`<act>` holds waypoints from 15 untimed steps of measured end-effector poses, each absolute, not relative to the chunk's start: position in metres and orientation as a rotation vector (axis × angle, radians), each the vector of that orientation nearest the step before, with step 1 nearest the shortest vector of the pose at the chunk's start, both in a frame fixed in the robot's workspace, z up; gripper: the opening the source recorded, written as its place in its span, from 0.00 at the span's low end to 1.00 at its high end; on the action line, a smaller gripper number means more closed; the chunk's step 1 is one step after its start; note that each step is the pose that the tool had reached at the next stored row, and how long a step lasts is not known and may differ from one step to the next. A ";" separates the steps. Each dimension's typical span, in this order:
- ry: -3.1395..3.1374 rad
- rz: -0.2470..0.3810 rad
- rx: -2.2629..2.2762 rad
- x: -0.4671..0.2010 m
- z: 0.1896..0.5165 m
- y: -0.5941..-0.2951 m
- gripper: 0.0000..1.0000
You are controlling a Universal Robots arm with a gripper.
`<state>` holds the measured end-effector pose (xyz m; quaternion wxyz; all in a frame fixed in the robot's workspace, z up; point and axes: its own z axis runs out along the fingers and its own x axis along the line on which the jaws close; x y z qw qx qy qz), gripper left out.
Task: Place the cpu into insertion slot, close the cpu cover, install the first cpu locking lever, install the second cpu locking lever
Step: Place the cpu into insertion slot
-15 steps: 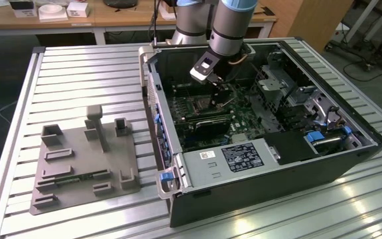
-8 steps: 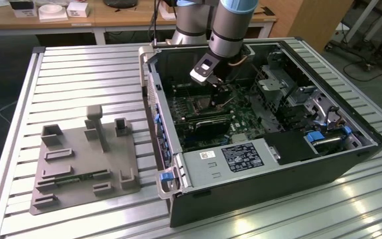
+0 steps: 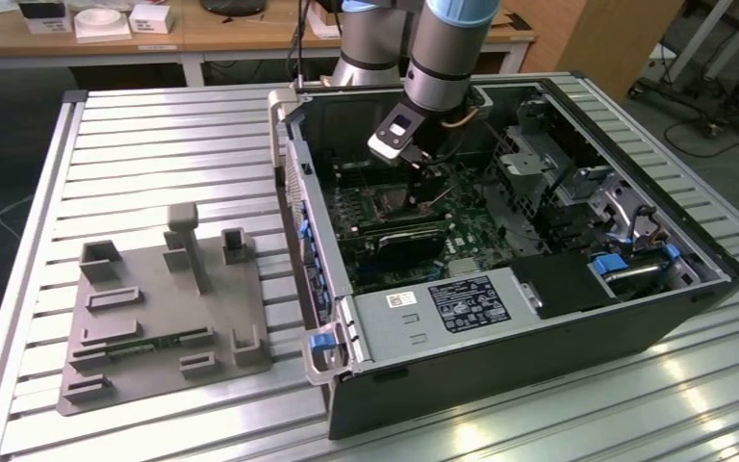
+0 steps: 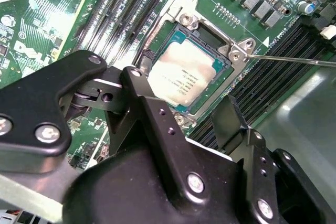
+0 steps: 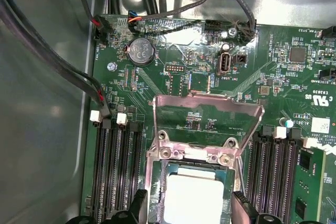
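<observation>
At the exterior view's left, a grey fixture plate (image 3: 165, 327) lies on the slatted worktop (image 3: 151, 135). To its right stands the open computer case (image 3: 511, 385), with the arm (image 3: 445, 58) reaching inside. The fingers (image 4: 144, 108) are spread apart, grasping nothing, flanking the cpu (image 5: 191, 203), which sits in the motherboard (image 5: 294, 77) socket. The cpu cover (image 5: 210, 99) stands raised on its hinge.

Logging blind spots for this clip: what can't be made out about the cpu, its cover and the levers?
First wrist view: the cpu is cut off by the frame edge.
Second wrist view: a finger of the hand overlaps the cpu's near edge; the thin lever runs off the edge, its end unseen.
Exterior view: the hand blocks the cpu, so its seating is unreadable.
</observation>
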<state>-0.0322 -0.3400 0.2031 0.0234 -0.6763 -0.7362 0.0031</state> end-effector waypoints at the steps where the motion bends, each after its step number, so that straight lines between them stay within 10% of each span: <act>1: -2.279 0.009 -2.094 -0.032 0.203 -0.340 0.73; 15: -2.286 0.010 -2.087 -0.032 0.201 -0.340 0.73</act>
